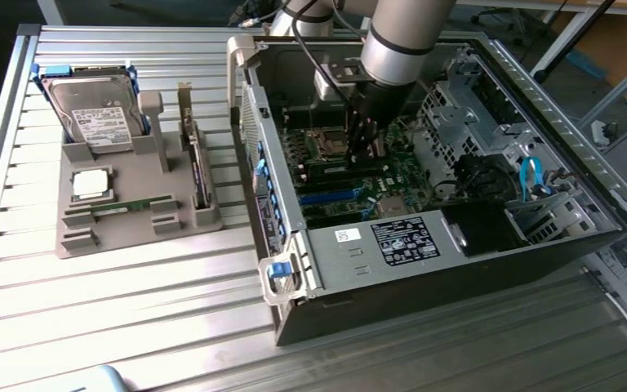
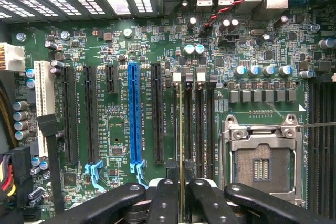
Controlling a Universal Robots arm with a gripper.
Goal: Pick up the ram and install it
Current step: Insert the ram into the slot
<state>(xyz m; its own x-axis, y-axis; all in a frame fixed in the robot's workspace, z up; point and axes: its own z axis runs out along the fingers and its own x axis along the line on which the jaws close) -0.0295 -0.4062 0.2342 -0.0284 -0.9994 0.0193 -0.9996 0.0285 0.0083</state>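
Note:
In the wrist view the ram appears edge-on as a thin green-gold strip. It runs from between my fingers out to a white latch at the end of a memory slot. My gripper is shut on the ram and holds it upright in line with the first of the black memory slots. I cannot tell whether its lower edge sits in the slot. In the exterior view the gripper reaches down inside the open computer case, over the motherboard.
The empty processor socket lies right beside the memory slots, and a blue expansion slot on the other side. Drive cages and cables crowd the case's right. Outside, a grey holder carries a hard drive, a silver chip, a green stick and a card.

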